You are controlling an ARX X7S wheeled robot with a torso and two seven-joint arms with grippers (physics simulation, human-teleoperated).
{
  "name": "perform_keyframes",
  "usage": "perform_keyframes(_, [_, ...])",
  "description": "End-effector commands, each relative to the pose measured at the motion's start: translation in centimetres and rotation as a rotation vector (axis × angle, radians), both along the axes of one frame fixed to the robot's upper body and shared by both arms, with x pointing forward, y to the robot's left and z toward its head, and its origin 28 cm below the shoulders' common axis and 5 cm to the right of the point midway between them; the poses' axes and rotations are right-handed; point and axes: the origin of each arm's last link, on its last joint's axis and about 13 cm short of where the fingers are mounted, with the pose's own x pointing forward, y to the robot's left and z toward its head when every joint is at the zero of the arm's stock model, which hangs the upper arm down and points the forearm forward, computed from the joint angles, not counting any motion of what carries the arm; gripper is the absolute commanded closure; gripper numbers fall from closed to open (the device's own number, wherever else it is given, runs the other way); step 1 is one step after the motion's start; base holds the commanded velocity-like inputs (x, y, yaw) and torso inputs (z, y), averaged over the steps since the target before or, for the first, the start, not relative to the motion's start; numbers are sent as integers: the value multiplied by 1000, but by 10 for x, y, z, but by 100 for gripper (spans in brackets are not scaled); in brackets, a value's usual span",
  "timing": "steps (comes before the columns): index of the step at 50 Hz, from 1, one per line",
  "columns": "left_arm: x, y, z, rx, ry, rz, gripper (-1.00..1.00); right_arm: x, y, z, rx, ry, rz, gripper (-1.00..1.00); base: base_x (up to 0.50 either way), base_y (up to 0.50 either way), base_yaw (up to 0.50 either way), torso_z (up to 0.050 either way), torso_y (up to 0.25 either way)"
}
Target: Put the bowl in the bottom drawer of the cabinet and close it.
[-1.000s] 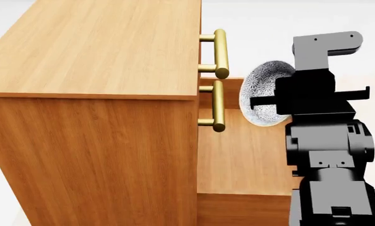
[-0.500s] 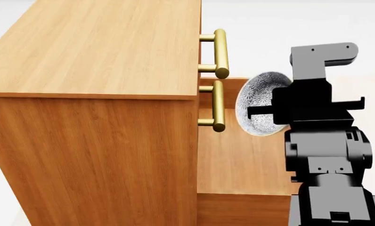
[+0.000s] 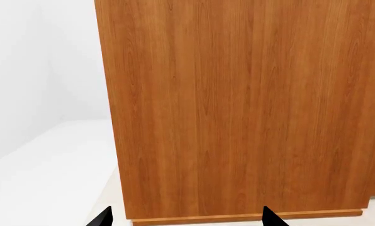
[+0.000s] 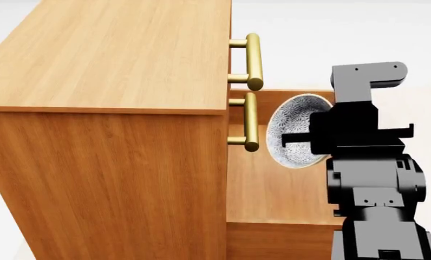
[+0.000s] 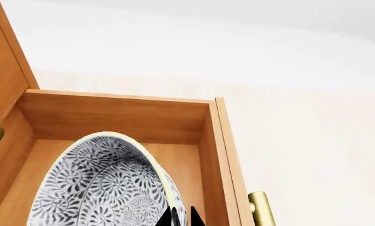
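The patterned bowl (image 4: 293,130) hangs tipped on its side over the open bottom drawer (image 4: 273,189) of the cabinet (image 4: 114,59). My right gripper (image 4: 289,137) is shut on its rim. In the right wrist view the bowl (image 5: 102,186) fills the lower part of the picture, with the gripper (image 5: 182,219) pinching its edge. Behind it are the drawer's inner walls (image 5: 112,117) and its brass handle (image 5: 260,207). My left gripper (image 3: 186,221) is open beside the cabinet's side panel (image 3: 238,108), holding nothing. It does not show in the head view.
The brass handles of the two upper drawers (image 4: 253,54) (image 4: 250,122) stick out just left of the bowl. Pale floor (image 3: 49,169) lies around the cabinet's base.
My right gripper has carried the bowl down and a little left, closer to the drawer's inside and the cabinet front. The drawer has not moved.
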Motion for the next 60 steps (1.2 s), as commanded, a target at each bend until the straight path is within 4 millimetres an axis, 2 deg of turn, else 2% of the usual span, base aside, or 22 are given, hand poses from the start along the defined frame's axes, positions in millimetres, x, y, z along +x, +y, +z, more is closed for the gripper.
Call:
perform_keyframes(1, [0, 0, 1, -1, 0, 0, -100, -1, 1, 1, 46, 29, 16, 100, 0, 0, 0, 0, 0])
perform_keyframes(60, [-1, 0, 1, -4, -1, 1, -100, -11, 8, -13, 232, 204, 115, 100, 0, 0, 0, 0, 0])
